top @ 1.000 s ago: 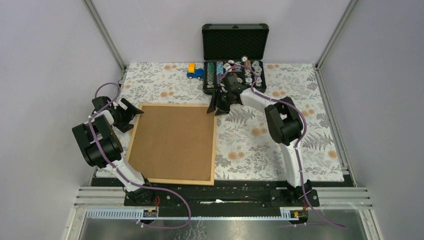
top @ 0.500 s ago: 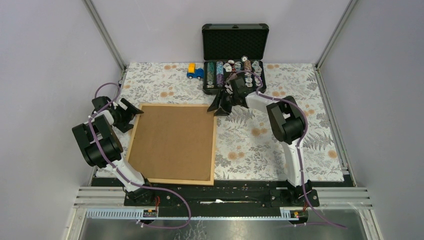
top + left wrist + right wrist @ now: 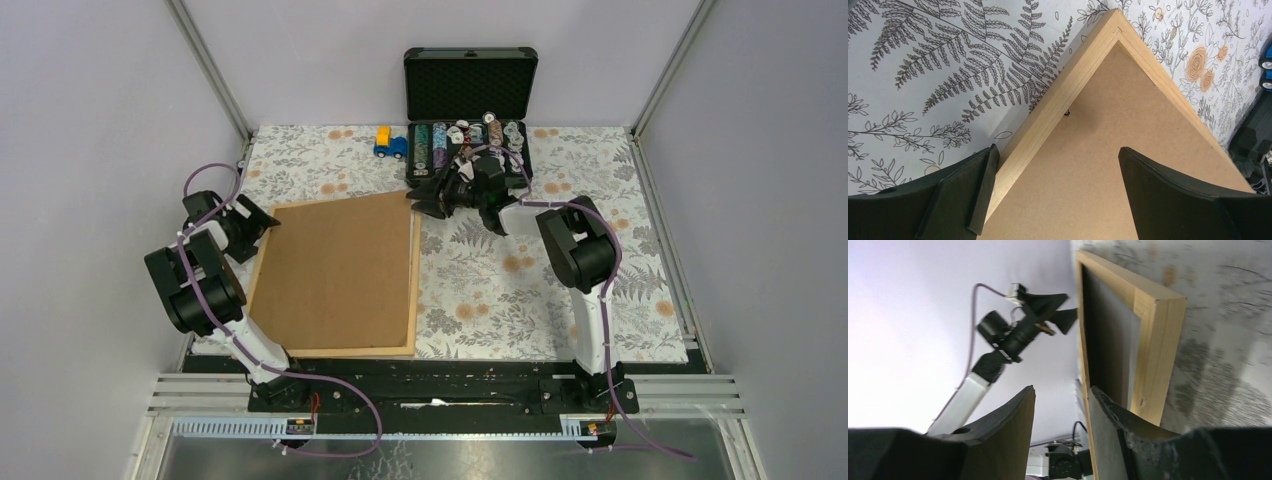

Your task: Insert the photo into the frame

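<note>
The frame (image 3: 350,350), thin light wood, lies face down on the left half of the table with a brown backing sheet (image 3: 335,270) in it. The sheet's far right corner is raised out of the frame and rests against my right gripper (image 3: 425,198). In the right wrist view the sheet's raised edge stands beside one finger (image 3: 1108,435), and the right gripper (image 3: 1062,388) has only wall showing in its gap. My left gripper (image 3: 265,225) hovers wide open over the far left corner of the frame (image 3: 1058,95). The photo is out of view.
An open black case (image 3: 470,85) holding small items stands at the back, just behind the right gripper. A blue and yellow toy car (image 3: 389,143) sits to its left. A floral cloth (image 3: 520,290) covers the table, with walls on three sides.
The right gripper has swung left and back, tipping up the backing sheet's far right corner. The frame has slid a little left. The left arm has not moved.
</note>
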